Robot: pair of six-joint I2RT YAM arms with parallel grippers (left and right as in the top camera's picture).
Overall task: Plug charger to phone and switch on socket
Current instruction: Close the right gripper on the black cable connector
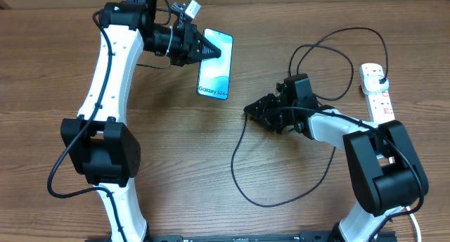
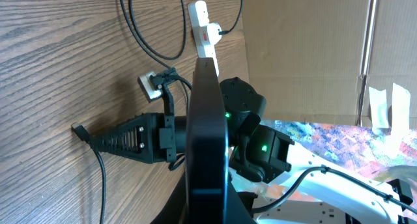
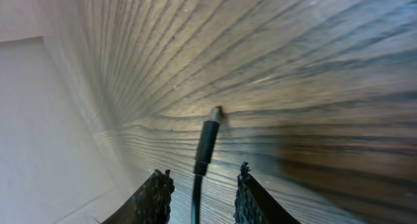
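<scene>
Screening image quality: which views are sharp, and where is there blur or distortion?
Overhead: sharp, even light; slim blue-teal-lit phone legible. Left wrist: sharp, phone edge dark. Right wrist: brown wood tabletop smeared, bowed; thin black charger cable clearer.

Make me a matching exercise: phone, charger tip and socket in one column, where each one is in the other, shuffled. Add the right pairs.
Things:
1. phone
2. charger tip
3. socket

Places:
a. lying flat on the table, at the far right of the overhead view
b. clamped in the left gripper
c. sticking out between the fingers of the right gripper

Pairs: 1-b, 2-c, 3-a
</scene>
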